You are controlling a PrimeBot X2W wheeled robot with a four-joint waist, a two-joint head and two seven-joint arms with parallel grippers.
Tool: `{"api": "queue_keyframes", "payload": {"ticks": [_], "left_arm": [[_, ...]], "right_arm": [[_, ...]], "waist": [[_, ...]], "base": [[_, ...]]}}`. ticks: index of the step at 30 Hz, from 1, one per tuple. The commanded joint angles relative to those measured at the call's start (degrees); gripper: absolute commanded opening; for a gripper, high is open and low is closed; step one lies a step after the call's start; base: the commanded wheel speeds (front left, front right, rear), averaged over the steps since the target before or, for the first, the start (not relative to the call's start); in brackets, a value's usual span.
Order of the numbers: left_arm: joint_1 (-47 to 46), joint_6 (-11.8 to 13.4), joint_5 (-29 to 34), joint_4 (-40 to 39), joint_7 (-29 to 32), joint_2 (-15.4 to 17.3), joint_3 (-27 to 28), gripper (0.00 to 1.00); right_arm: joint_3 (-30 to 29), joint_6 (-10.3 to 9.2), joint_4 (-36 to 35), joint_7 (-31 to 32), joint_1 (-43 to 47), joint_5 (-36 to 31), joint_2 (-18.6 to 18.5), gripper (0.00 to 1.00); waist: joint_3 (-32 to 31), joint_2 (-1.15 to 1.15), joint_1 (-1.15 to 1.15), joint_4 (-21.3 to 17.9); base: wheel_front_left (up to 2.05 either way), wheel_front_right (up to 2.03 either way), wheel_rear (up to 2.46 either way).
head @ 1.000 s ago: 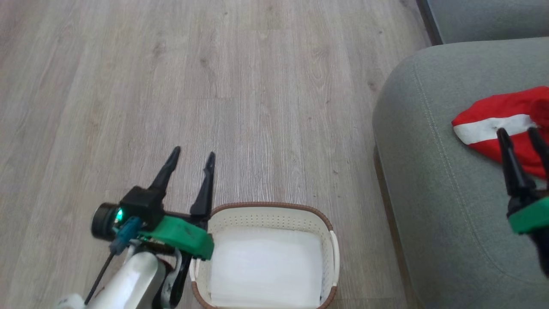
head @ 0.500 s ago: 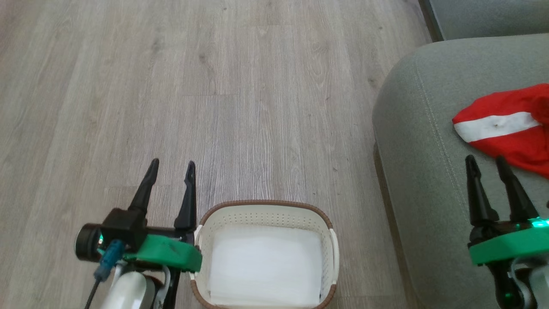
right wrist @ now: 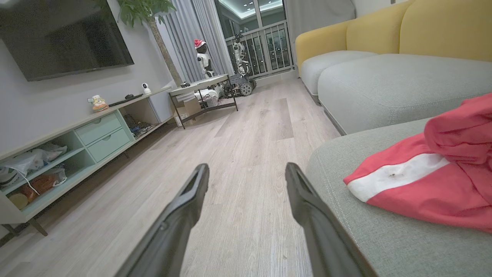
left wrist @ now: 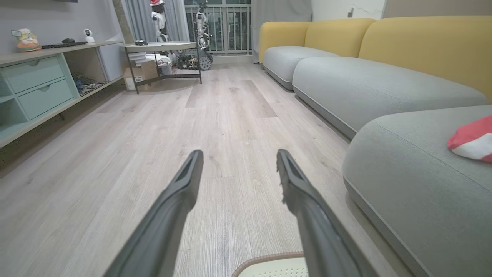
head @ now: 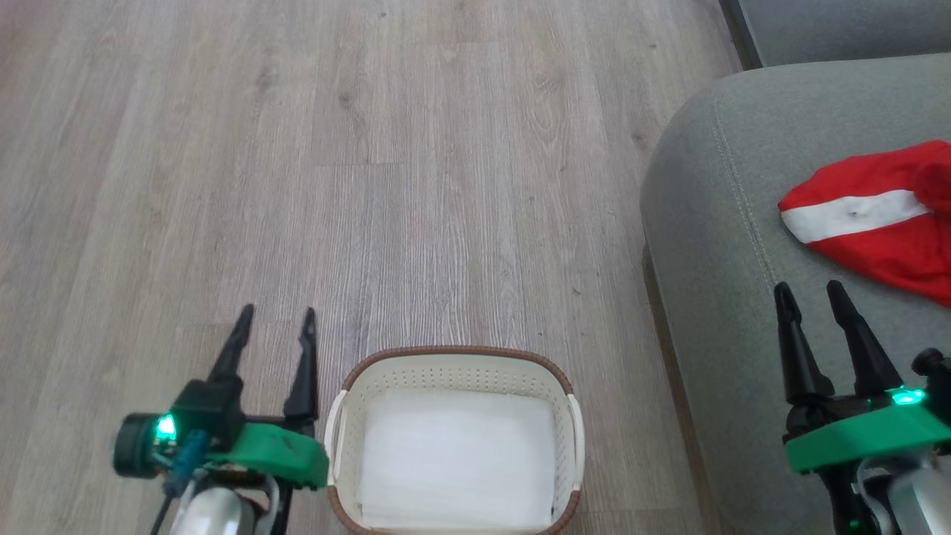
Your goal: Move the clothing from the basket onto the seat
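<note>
On the large grey fabric seat (head: pixel 713 223) at my right, the bright red thin-fabric clothing (head: pixel 877 230) with its broad white band lies crumpled, well in from the rounded front edge, so I judge it won't slide off. It runs off the head view's right edge, so I can't see all of it. The small cream perforated plastic basket (head: pixel 453 349) with a brown rim sits on the pale wood-plank floor (head: pixel 371 186) near the seat. Its bare white bottom shows and there is nothing red inside, so the task is not done yet.

My left tool (head: pixel 278 312) has its dark fingers spread and holds nothing. It hangs over the floor just beside the basket's left handle. My right tool (head: pixel 807 287) is also spread and empty, above the seat's front part, near the clothing but apart from it.

For room, there is wide bare floor ahead and to the left, and a narrow strip between basket and seat edge. The stitched seam runs between that edge and the clothing.
</note>
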Motion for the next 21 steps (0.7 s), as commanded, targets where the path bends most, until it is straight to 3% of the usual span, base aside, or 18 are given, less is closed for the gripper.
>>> {"api": "queue_keyframes", "payload": {"ticks": [1,21], "left_arm": [[-1.45,-0.34,0.89,-1.66,-0.55,-0.05,3.49,1.0],[-0.41,-4.39,4.38,-1.78,-0.55,-3.36,10.78,1.0]], "right_arm": [[1.07,-0.01,-1.55,-0.53,-1.06,-0.87,-0.51,1.0],[0.95,-0.01,-1.05,-0.53,-0.97,-1.22,-0.43,1.0]], "waist": [[-0.02,0.0,0.0,0.0],[-0.34,0.0,0.0,-0.33]], "base": [[0.0,0.0,0.0],[0.0,0.0,0.0]]}}
